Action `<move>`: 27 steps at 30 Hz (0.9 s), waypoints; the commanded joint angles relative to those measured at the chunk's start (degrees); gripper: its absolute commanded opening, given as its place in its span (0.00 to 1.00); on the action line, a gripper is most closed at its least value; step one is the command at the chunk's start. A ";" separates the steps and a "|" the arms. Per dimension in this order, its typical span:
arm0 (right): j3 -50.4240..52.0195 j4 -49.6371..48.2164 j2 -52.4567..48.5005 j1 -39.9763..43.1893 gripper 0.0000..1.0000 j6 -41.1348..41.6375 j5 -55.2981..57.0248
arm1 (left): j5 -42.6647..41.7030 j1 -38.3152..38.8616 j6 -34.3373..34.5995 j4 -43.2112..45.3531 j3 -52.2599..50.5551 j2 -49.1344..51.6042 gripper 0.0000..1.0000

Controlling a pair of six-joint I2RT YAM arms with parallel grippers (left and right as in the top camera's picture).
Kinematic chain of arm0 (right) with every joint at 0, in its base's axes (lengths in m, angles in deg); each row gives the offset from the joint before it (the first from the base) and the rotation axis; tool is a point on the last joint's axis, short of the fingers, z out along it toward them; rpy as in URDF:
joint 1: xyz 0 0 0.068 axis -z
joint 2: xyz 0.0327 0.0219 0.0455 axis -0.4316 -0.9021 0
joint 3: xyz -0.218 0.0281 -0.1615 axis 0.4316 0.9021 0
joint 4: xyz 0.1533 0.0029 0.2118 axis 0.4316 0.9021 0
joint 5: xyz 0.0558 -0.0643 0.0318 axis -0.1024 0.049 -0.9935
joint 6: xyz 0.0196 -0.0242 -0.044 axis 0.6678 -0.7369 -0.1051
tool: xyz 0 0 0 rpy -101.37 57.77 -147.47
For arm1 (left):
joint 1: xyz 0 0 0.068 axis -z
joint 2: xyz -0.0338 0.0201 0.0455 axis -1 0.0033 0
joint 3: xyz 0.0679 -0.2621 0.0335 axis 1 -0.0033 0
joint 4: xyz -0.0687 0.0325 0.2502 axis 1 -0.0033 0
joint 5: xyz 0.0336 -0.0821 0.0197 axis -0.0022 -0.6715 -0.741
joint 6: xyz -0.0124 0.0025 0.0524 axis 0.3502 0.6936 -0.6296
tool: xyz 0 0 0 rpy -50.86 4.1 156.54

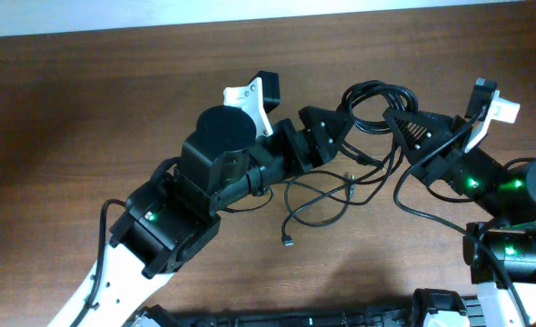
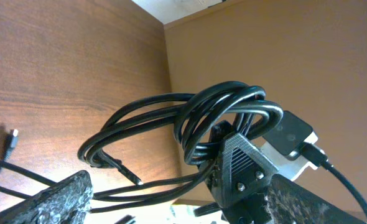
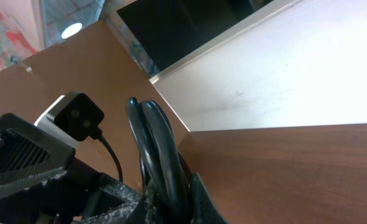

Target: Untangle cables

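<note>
The cables are held up above the table's middle. A coil of thicker black cord (image 1: 377, 95) is lifted between both grippers, and thin strands (image 1: 321, 195) trail from it down to the table, ending in a small plug (image 1: 288, 241). My right gripper (image 1: 397, 121) is shut on the coil; the right wrist view shows its fingers (image 3: 171, 193) pinching the cord loops (image 3: 155, 143). My left gripper (image 1: 339, 134) is open beside the coil. In the left wrist view its fingers (image 2: 183, 205) stand wide apart, with strands running between them and the coil (image 2: 214, 118) just ahead.
The brown wooden table (image 1: 86, 100) carries nothing else. The two arms meet close together over its middle. A loose plug (image 2: 10, 140) lies on the wood at the left of the left wrist view. The table's far edge (image 1: 250, 23) meets a pale wall.
</note>
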 commanded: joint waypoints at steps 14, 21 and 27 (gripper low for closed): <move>-0.31 -4.37 0.24 0.26 0.04 9.86 -2.56 | -5.95 0.07 3.32 7.50 0.90 6.12 0.75; -0.31 -4.55 0.24 0.26 0.04 9.88 -4.00 | -5.01 0.09 3.69 8.90 0.90 6.38 0.64; -0.31 -4.59 0.24 0.26 0.04 9.88 -5.62 | -3.52 0.09 3.91 9.22 0.90 6.80 0.54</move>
